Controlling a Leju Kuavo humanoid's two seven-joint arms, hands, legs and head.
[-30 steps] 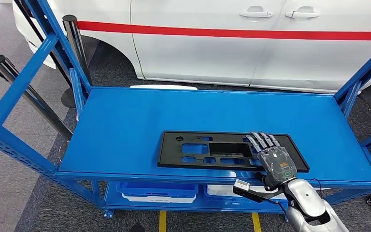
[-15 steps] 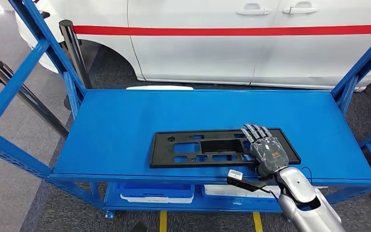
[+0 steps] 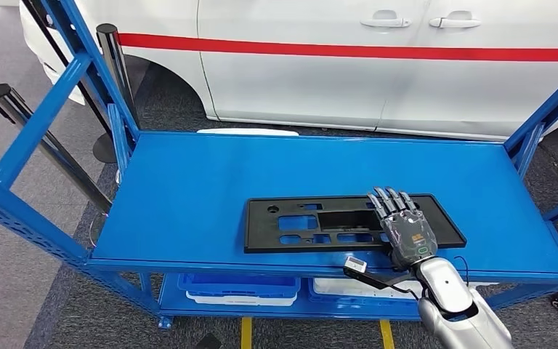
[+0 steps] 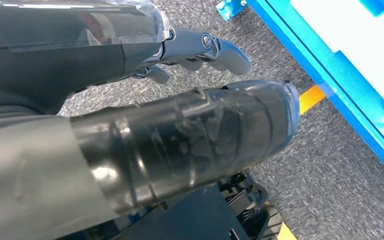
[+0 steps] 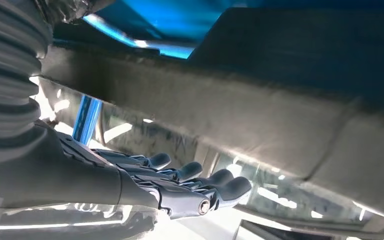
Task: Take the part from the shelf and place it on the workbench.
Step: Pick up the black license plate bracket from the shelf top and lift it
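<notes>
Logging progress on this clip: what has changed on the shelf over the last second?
Little. The right hand still has its fingers over the black part, near its right end; the part's near edge is tilted up off the blue shelf. The whole picture swayed, so the camera moved.

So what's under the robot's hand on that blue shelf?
The right hand has its fingers above and its thumb under the near edge of a black plastic part, a flat panel with cut-out holes, on the blue shelf. The hand covers the piece of panel directly beneath it.
</notes>
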